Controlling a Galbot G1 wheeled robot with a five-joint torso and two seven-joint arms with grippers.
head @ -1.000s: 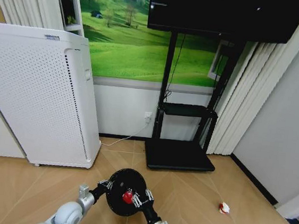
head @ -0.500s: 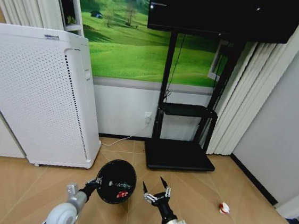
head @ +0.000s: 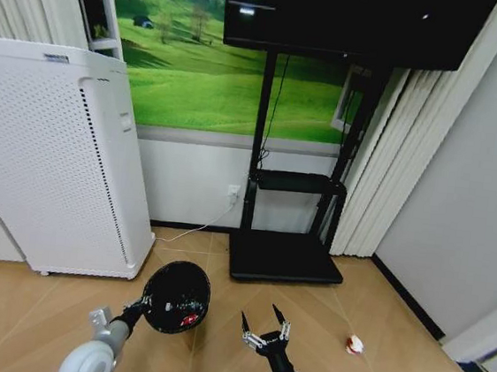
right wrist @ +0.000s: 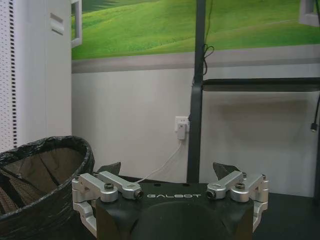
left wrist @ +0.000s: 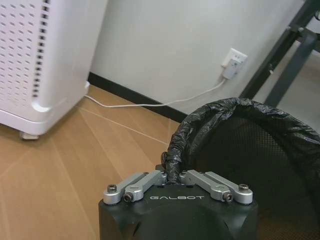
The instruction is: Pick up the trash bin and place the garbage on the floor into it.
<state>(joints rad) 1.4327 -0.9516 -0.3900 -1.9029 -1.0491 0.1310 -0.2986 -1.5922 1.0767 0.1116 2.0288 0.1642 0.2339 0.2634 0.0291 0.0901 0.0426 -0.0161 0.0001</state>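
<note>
Left gripper [left wrist: 175,175]: I see fingers pinching crinkled black liner at rim of the round mesh trash bin [head: 175,296], held above wood floor [head: 22,313], red scrap inside | Right gripper [head: 266,326]: fingers spread, empty, beside bin | Garbage [head: 354,344]: crumpled red-white scrap on floor, well right.
</note>
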